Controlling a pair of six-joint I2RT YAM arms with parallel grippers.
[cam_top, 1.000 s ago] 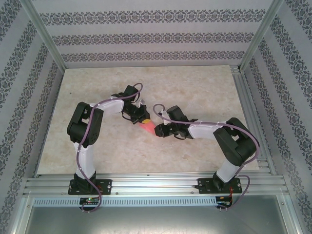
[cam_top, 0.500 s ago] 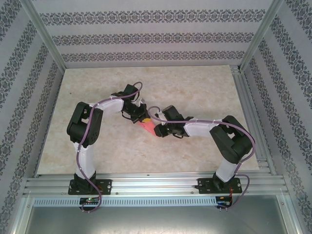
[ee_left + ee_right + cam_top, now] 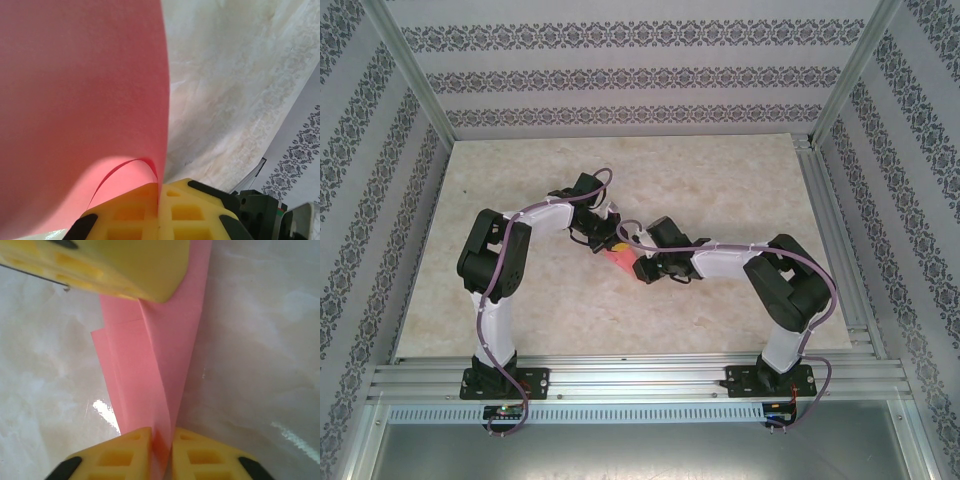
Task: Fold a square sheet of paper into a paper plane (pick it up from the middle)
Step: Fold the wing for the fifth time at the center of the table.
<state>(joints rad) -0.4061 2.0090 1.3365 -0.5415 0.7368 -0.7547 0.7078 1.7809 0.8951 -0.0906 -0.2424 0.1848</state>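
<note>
The pink-red paper [image 3: 620, 259], folded lengthwise, is held between both grippers above the middle of the table. My left gripper [image 3: 610, 243] is shut on one end; in the left wrist view its yellow fingers [image 3: 140, 215] pinch a curved layer of the paper [image 3: 75, 100]. My right gripper [image 3: 638, 263] is closing on the other end. In the right wrist view the folded paper [image 3: 160, 365] runs up from between my yellow fingers [image 3: 125, 455] to the left gripper's yellow finger [image 3: 115, 265] at the top. Lengthwise creases show on it.
The marble-patterned tabletop [image 3: 720, 180] lies under the paper. Aluminium frame rails [image 3: 640, 375] run along the near edge and at the right side [image 3: 835, 230]. Patterned walls [image 3: 620, 80] enclose the back and sides.
My right gripper has dipped and turned slightly. The left arm has stayed put.
</note>
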